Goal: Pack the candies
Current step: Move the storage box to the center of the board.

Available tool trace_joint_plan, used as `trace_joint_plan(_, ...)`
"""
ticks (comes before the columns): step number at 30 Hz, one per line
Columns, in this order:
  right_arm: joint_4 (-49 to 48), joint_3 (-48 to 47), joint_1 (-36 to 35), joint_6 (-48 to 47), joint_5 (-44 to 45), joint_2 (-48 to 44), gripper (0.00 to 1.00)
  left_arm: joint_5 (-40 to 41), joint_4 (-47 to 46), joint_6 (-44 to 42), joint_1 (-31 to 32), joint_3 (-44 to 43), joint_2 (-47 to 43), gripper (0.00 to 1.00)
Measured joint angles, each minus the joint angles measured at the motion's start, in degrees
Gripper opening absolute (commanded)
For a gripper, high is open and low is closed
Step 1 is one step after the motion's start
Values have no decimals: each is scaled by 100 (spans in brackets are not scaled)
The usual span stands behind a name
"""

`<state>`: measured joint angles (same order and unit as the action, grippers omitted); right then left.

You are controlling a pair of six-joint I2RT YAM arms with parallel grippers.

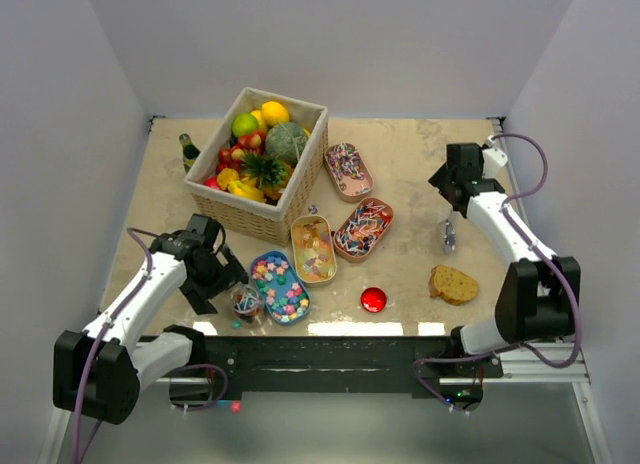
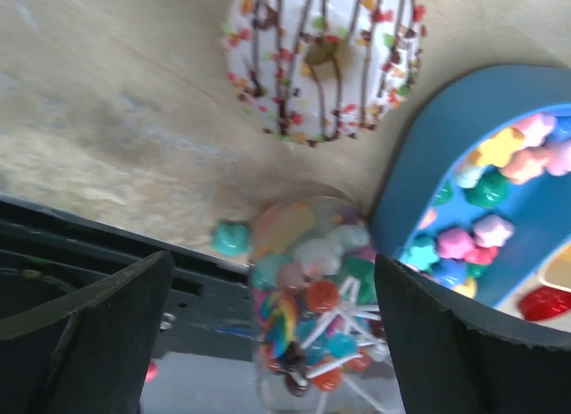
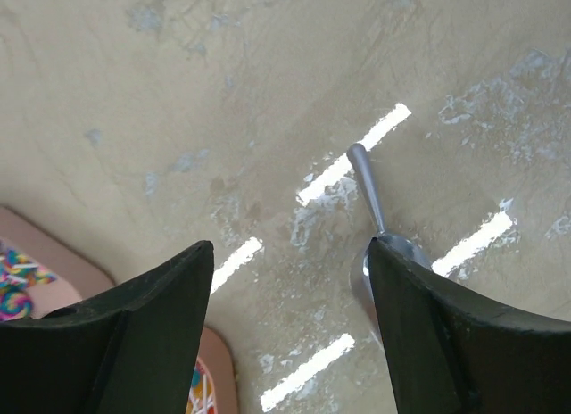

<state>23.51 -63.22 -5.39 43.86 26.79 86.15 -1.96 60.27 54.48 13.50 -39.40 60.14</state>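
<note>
Our left gripper (image 2: 272,258) has its fingers (image 2: 98,334) spread wide. They straddle a small clear jar of lollipops and pastel sweets (image 2: 312,316), with a gap on the left side only. A loose teal star candy (image 2: 230,238) lies just beside the jar. Past the fingertips sits a white sprinkled doughnut (image 2: 321,57), and beside it a blue oval tray (image 2: 428,137) of pastel star candies (image 2: 500,146). The left arm bends at the elbow, with the wrist tilted down.

Our right gripper (image 3: 290,246) holds its fingers (image 3: 116,334) apart over bare table, gripping nothing. A silver metal scoop (image 3: 370,209) lies close by one finger. A pink oval tray (image 3: 71,276) of striped candies (image 3: 13,289) lies by the other. The right arm reaches far forward, with the wrist pointing down.
</note>
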Motion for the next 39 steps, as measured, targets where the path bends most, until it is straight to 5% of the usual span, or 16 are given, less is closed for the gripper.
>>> trace_joint_plan(19,612,1005,-267,-260,-1502,-2061,69,-1349,-413,1410,57,251,11,97)
trace_joint_plan(27,949,1401,-1305,-358,-2068,-2218,68,-1475,-739,1845,813,221,575,96)
trace_joint_plan(39,1204,1991,-1471,-1176,-3193,-2297,64,-1777,-1676,2105,1473,-146,1622,94)
